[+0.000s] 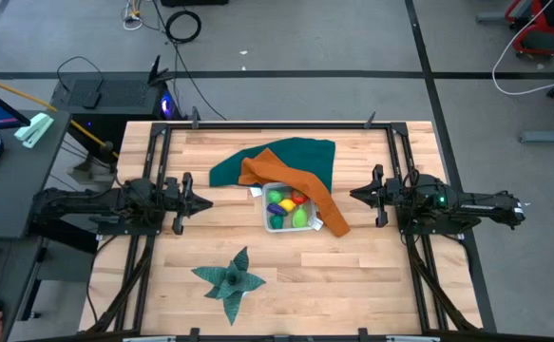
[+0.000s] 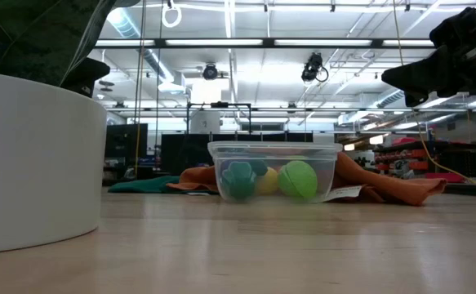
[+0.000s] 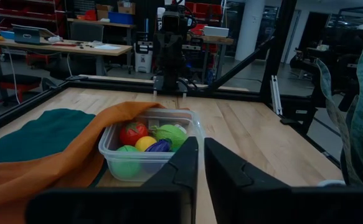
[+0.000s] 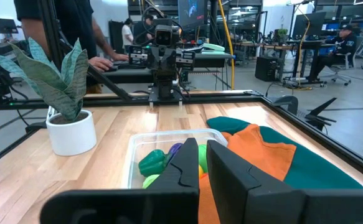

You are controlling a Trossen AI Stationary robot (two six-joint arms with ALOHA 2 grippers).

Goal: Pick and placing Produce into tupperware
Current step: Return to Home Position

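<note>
The clear tupperware [image 1: 269,217] stands at the table's middle. Inside it lies the produce [image 3: 145,143]: red, yellow, light green, dark green and purple pieces. A long orange cloth [image 1: 300,186] drapes over the tupperware's far and right rim. My left gripper [image 1: 208,201] hovers level, left of the tupperware, shut and holding nothing. My right gripper [image 1: 353,195] hovers level on the tupperware's right, also shut and holding nothing. Both point toward the tupperware [image 4: 145,140] from a distance.
A teal cloth [image 1: 291,154] lies behind the tupperware, under the orange cloth. A potted plant in a white pot [image 1: 231,278] stands near the front edge, left of centre. Dark frame rails border the table. People stand beyond the table's left side [image 4: 75,25].
</note>
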